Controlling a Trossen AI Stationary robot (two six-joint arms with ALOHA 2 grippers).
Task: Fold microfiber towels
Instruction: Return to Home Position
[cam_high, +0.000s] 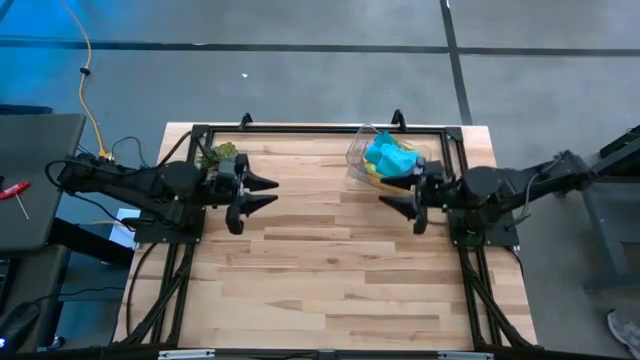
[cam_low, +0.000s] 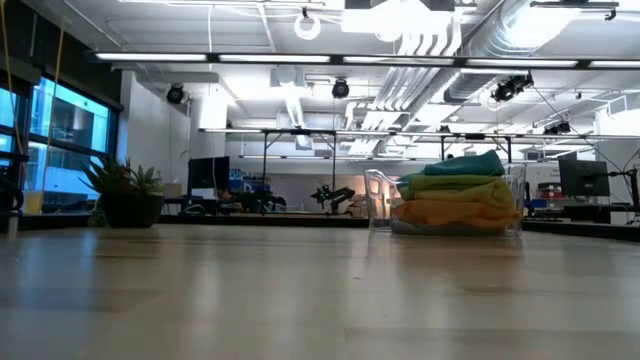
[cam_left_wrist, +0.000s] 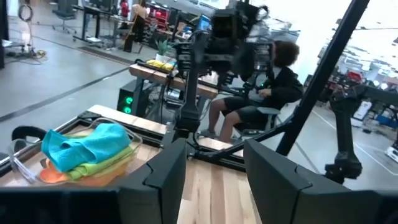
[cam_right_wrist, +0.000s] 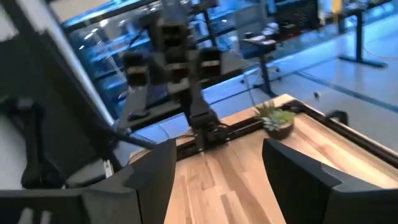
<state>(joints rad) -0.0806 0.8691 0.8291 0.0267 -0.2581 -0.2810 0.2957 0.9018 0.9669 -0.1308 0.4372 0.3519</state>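
On the table (cam_high: 330, 280): showed pale wooden planks inside a black frame, bare across the middle and the near side in the high view.
Left arm (cam_high: 130, 180): reached in from the left edge, held above the wood, pointed toward the centre.
Right arm (cam_high: 510, 185): reached in from the right edge, also held above the wood, faced the left arm across the planks.
Person (cam_left_wrist: 273, 87): sat in dark clothes on a chair beyond the table, behind the right arm, seen in the left wrist view.
Clear bin (cam_high: 356, 150): stood at the far edge, right of centre, close by the right arm's wrist.
Left gripper (cam_high: 274, 193): hung released, fingers spread with nothing between them, well apart from the bin.
Right gripper (cam_high: 384, 190): hung released too, fingers parted and empty, near the bin's near side.
Microfiber towels: lay folded and stacked inside the bin, rising past its rim in the low view.
Teal towel (cam_high: 388, 157): topped the stack.
Lime green towel (cam_low: 455, 183): lay directly under the teal.
Yellow towel (cam_low: 450, 208): lay under the lime green.
Orange towel (cam_left_wrist: 56, 175): showed at the bottom of the stack, against the bin's wall.
Plant (cam_high: 220, 155): stood spiky and green in a dark pot at the far left, just beside the left arm.
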